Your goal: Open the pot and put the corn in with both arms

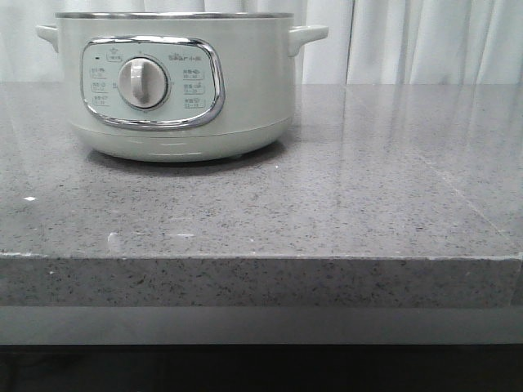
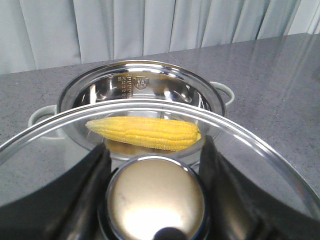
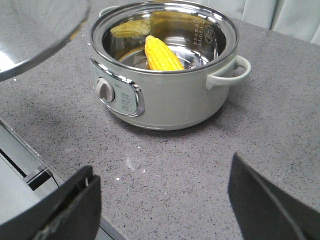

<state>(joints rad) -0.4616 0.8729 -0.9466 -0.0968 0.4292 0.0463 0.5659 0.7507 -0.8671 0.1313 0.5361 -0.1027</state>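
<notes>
The pale cream pot (image 1: 180, 90) stands uncovered at the table's back left, dial facing me. The yellow corn (image 3: 161, 54) lies inside its steel bowl. The corn also shows through the glass in the left wrist view (image 2: 145, 132). My left gripper (image 2: 155, 160) is shut on the metal knob (image 2: 156, 197) of the glass lid (image 2: 250, 145) and holds the lid in the air, off to one side of the pot (image 2: 145, 82). My right gripper (image 3: 161, 167) is open and empty above bare table in front of the pot (image 3: 165, 100). Neither gripper shows in the front view.
The grey speckled table (image 1: 368, 188) stretches right of the pot, with its front edge (image 1: 261, 257) near me. A white curtain (image 1: 425, 41) hangs behind. The held lid (image 3: 35, 30) shows at a corner of the right wrist view.
</notes>
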